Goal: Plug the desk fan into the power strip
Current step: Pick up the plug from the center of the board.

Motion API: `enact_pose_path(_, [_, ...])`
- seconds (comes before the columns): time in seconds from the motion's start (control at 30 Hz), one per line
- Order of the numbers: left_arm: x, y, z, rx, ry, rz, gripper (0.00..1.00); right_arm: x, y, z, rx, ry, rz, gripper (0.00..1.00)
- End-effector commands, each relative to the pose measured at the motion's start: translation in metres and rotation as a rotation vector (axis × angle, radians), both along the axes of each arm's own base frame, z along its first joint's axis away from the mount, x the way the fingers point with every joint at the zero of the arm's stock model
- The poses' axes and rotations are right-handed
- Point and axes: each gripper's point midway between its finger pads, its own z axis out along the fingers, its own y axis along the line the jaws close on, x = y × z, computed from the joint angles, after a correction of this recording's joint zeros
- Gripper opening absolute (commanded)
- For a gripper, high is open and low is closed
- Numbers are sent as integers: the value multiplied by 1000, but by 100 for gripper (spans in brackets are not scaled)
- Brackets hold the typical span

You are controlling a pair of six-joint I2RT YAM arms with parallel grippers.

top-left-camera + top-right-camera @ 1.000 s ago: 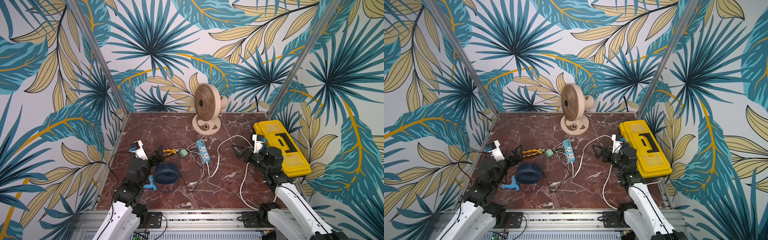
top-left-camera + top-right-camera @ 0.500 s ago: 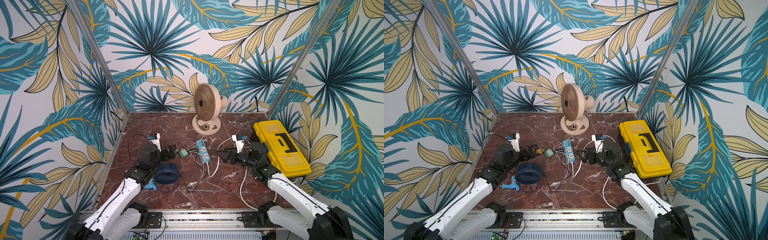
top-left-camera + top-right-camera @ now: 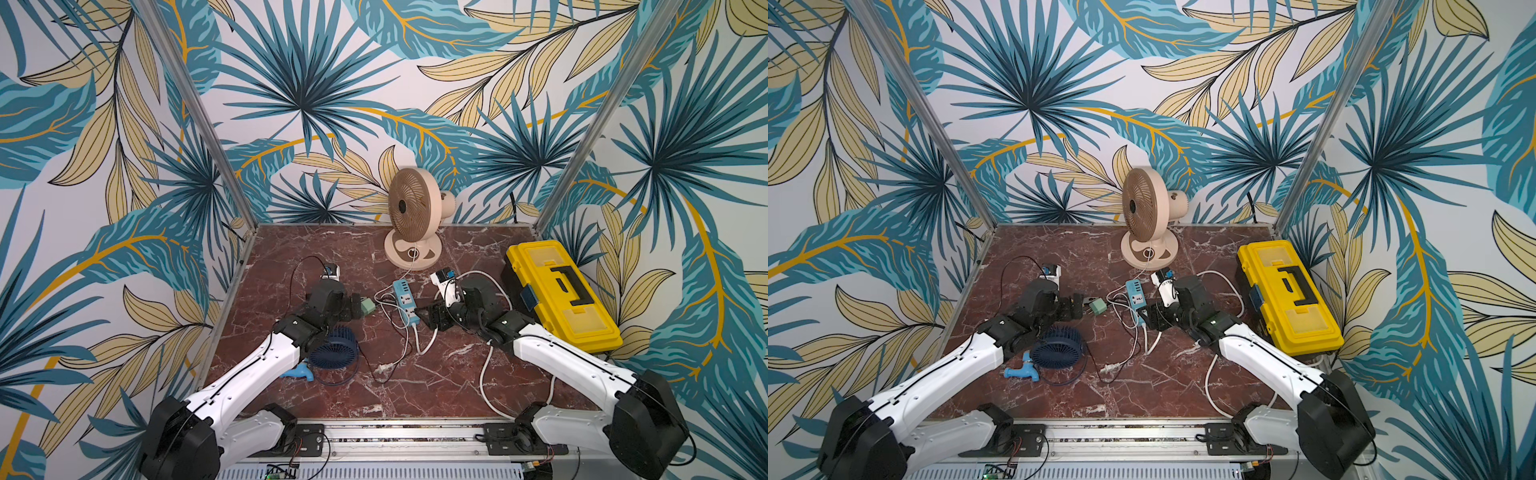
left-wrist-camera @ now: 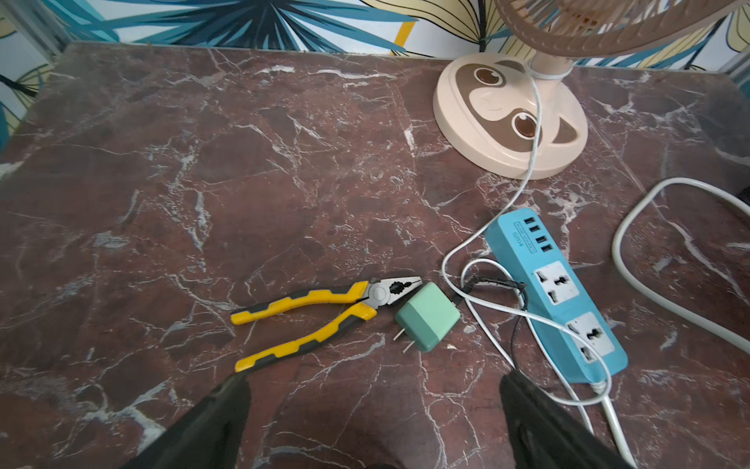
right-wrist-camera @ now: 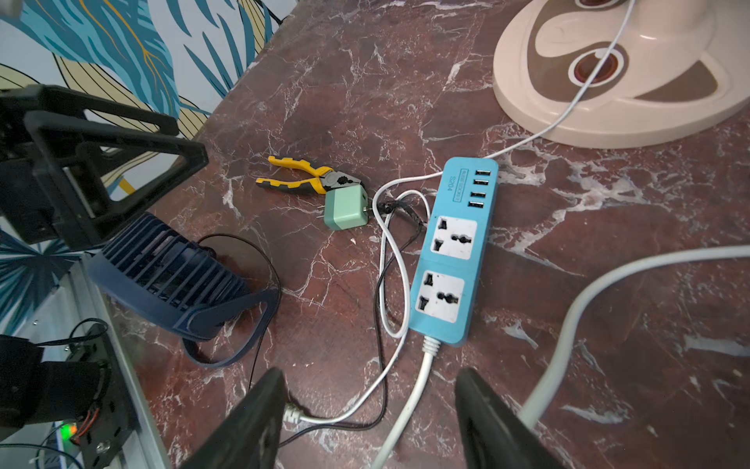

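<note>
The right pincer [image 5: 369,373] stood open with nothing gripped, well above the table. The thick white cord [image 5: 410,398] lay on the table below its fingers. Just beyond the tips lay the power strip [image 5: 454,251], a short light-blue bar with two white socket faces and a row of four small ports. It lay flat near the middle of the red-brown marble table [image 4: 203,162].

The left pincer [image 4: 375,379] was spread wide and empty. It pointed at a mint-green cube charger [image 4: 428,316] that touched the nose of yellow-and-black pliers [image 4: 324,308], both just left of the strip.

The desk fan [image 3: 411,216], beige with a round grille and a raccoon-face base, stood upright at the back of the table behind the strip. Its thin white cord [image 4: 536,122] came off the base, passed the strip's port end and looped beside it. A small white plug [image 3: 1109,368] lay loose on the table toward the front, apart from the strip.

A small navy-blue fan [image 3: 332,353] lay beside the left arm. A yellow plastic toolbox [image 3: 561,291] sat shut along the right edge.
</note>
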Motion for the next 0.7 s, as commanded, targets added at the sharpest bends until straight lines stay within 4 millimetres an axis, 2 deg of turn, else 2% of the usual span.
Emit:
enact_pose_path(0.0, [0,20,13,-5,-53,86,100,9,13,-3,-79,22,16,66])
enact_pose_path(0.23, [-1,56,5,-96,-57,200,100,26,57,-32,-248,145,86,59])
enact_pose_path(0.27, [-1,57,5,-101,-56,206,100,27,60,-44,-291,176,95,57])
enact_pose_path(0.3, [0,59,4,-103,-55,212,100,32,69,-42,-301,170,104,56])
enact_pose_path(0.4, [-1,61,4,-103,-53,222,100,38,85,-59,-363,221,117,51])
enact_pose_path(0.67, [-3,65,6,-99,-59,237,100,50,118,-86,-447,286,103,51])
